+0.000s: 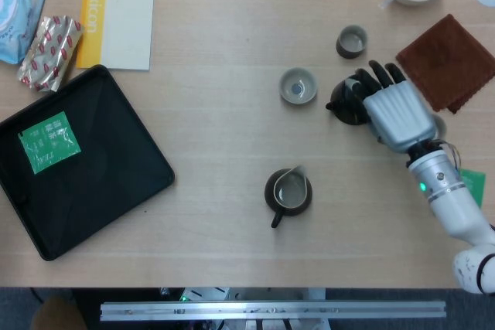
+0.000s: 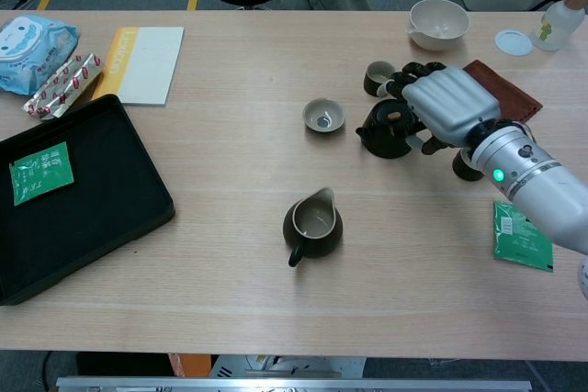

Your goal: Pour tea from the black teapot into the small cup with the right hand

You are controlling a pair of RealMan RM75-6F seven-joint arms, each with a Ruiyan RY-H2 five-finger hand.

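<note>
Nearest our edge of the table [image 2: 230, 300] we see a dark pitcher [image 2: 312, 225] with a pale inside. Further right, our right hand [image 2: 447, 109] lies over the handle side of the black teapot [image 2: 384, 130], its dark fingers [image 1: 370, 79] curled over the pot's top; whether they truly clamp it we cannot tell. Just left of the spout sits the small cup [image 2: 324, 116], well apart from the hand. Beyond it stands a second dark cup [image 1: 352, 41], with a brown cloth [image 1: 448, 61] to the right.
</note>
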